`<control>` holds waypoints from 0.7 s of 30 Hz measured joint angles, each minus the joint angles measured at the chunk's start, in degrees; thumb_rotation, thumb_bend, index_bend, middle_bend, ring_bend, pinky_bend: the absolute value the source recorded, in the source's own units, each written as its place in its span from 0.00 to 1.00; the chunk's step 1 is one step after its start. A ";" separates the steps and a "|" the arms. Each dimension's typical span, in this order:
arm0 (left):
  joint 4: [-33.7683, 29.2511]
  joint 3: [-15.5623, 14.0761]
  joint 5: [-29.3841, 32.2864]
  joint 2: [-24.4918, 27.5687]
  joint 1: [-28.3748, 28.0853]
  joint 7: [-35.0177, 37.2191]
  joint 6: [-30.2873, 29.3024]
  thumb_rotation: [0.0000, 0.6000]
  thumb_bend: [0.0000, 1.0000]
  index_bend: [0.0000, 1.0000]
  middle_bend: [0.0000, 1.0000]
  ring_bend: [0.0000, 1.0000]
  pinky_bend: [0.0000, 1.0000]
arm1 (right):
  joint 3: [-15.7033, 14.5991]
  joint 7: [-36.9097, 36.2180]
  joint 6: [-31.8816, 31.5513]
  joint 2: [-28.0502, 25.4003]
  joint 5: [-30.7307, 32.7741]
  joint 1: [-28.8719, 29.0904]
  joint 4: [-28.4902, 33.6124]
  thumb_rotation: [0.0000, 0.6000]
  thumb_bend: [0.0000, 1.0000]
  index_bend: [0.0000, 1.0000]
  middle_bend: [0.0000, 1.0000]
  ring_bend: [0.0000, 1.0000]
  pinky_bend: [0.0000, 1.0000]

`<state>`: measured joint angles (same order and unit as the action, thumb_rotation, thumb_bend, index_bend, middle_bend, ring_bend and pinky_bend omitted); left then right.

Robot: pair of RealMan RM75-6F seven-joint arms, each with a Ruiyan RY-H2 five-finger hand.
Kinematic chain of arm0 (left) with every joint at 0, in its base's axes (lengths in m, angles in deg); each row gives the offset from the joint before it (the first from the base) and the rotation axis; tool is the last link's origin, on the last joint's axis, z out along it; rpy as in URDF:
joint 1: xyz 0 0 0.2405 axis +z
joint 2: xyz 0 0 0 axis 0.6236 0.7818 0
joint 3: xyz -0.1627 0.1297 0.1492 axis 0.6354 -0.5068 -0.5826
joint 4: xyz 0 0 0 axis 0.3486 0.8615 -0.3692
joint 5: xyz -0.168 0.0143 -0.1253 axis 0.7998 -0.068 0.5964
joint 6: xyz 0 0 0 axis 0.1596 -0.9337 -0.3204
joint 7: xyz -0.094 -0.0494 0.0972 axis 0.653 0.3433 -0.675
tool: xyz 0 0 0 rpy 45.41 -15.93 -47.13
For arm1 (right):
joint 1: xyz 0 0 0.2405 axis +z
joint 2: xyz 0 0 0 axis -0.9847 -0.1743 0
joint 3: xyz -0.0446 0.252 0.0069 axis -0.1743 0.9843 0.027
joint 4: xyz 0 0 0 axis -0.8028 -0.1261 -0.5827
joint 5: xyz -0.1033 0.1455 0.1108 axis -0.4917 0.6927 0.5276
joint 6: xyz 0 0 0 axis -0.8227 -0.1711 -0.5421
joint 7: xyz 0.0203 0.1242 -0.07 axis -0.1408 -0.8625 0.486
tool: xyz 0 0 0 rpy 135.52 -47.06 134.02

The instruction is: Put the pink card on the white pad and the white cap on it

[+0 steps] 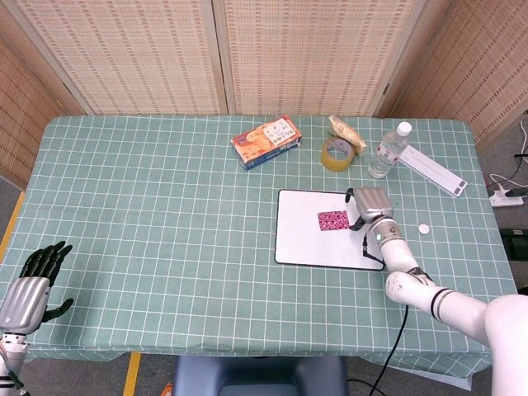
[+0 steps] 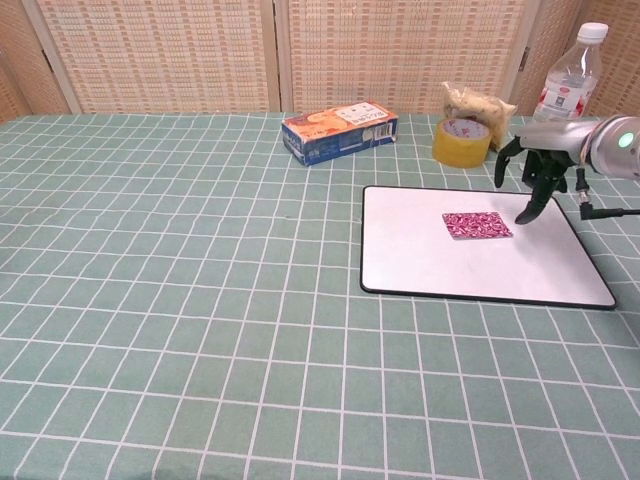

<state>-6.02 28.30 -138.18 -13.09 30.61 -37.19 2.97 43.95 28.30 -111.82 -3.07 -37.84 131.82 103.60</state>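
Observation:
The pink patterned card (image 1: 333, 219) (image 2: 477, 224) lies flat on the white pad (image 1: 305, 235) (image 2: 450, 265), right of its middle. My right hand (image 1: 367, 206) (image 2: 535, 175) hovers just to the right of the card with its fingers spread and pointing down, holding nothing. The small white cap (image 1: 423, 229) sits on the tablecloth to the right of the pad; the chest view does not show it. Far off at the table's near left corner, my left hand (image 1: 33, 285) stays with its fingers apart and empty.
Behind the pad stand an orange box (image 1: 266, 142) (image 2: 340, 131), a yellow tape roll (image 1: 337, 153) (image 2: 462, 142), a snack bag (image 1: 345, 130) (image 2: 478, 102) and a water bottle (image 1: 388, 151) (image 2: 566, 90). A long white strip (image 1: 433, 172) lies at the back right.

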 measured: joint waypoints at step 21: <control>3.17 0.25 -1.57 -2.35 -0.54 1.28 -1.28 1.00 0.17 0.00 0.00 0.00 0.00 | -4.02 -14.62 3.25 -8.78 -6.83 -13.49 -11.23 1.00 0.00 0.52 0.88 0.73 0.61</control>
<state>-2.85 28.55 -139.75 -15.44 30.07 -35.91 1.70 39.93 13.69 -108.57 -11.85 -44.68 118.33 92.37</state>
